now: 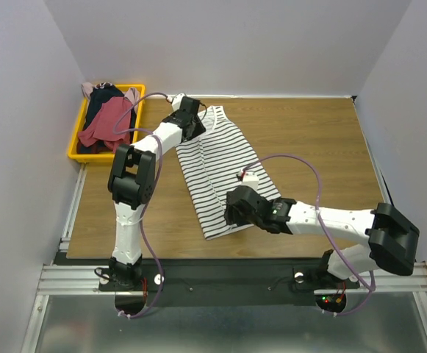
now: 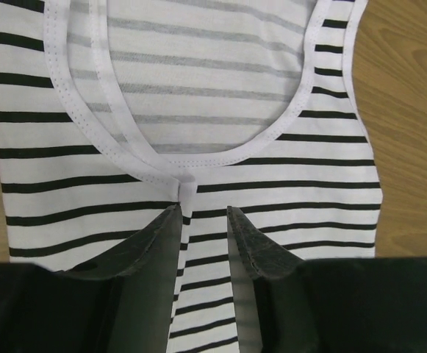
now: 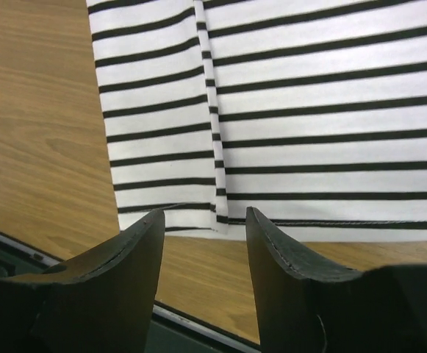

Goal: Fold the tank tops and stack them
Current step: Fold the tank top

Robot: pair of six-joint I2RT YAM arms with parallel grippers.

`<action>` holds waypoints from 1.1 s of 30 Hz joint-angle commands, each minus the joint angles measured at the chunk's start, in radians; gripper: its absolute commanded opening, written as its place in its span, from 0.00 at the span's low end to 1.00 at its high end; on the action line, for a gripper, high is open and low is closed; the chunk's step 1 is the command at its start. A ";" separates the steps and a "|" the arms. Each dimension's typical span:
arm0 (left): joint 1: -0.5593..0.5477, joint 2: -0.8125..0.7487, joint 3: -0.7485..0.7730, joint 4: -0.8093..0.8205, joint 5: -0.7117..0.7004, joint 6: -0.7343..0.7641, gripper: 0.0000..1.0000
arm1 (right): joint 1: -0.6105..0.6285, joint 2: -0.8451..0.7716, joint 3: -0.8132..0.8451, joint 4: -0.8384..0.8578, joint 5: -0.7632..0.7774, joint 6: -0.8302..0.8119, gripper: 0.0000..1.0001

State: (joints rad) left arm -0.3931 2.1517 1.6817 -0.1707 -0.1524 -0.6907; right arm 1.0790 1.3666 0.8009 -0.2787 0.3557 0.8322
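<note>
We see the white tank top with thin black stripes (image 1: pixel 224 165) lying flat near the middle of the brown wooden counter (image 1: pixel 316 140). Its scooped neck points to the far edge and its hem toward our bases.

Our left fingers (image 2: pixel 151 246) hang over the bottom of the neckline. They are a narrow way apart and grip nothing, with striped cloth showing in the gap. We cannot tell whether their tips touch the cloth. In the left wrist view, a cloth edge runs down from the neck binding straight between them.

Our right fingers (image 3: pixel 125 257) sit at the near hem, moderately apart and holding nothing. Their tips reach just over the hem, with striped cloth beneath. A vertical cloth edge crosses the stripes and meets the hem in line with that gap.

A small white part of our right arm hangs over the top's right side. At the far left corner stands a yellow plastic bin (image 1: pixel 76 151). It holds a plain dark red tank top (image 1: pixel 104 125) heaped over a dark navy one (image 1: pixel 99 99), with pale pink cloth (image 1: pixel 88 88) behind.
</note>
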 commanded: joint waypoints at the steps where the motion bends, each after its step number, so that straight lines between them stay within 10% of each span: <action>1: -0.003 -0.104 -0.004 0.008 -0.018 -0.018 0.40 | -0.010 0.081 0.083 -0.017 0.078 -0.074 0.54; 24: 0.091 -0.058 0.052 -0.042 0.048 0.055 0.33 | 0.164 0.577 0.418 0.145 -0.170 0.002 0.47; 33: 0.096 -0.150 -0.010 0.022 0.146 0.094 0.42 | 0.118 0.257 0.288 0.147 0.052 -0.010 0.72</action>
State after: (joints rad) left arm -0.2810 2.1487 1.6840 -0.2024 -0.0692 -0.6231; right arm 1.2358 1.8217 1.1320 -0.1543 0.2935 0.8131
